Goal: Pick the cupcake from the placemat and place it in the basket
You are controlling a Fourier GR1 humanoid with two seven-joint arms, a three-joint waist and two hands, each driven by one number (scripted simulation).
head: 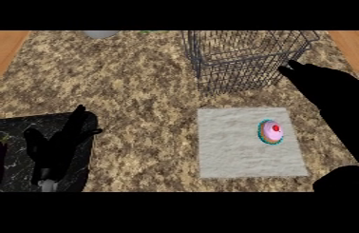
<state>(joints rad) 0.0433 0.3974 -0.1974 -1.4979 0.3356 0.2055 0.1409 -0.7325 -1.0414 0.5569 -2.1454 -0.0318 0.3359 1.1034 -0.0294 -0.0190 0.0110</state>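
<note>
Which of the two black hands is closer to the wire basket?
The right hand: its fingertips reach the dark wire basket, while the left hand hangs far off by the counter's left edge.

Cupcake lies on placemat, near wire basket.

Wire basket standing just behind placemat, blocking the far side; right hand hanging beyond the mat's right edge. Counter left of mat lying open.
</note>
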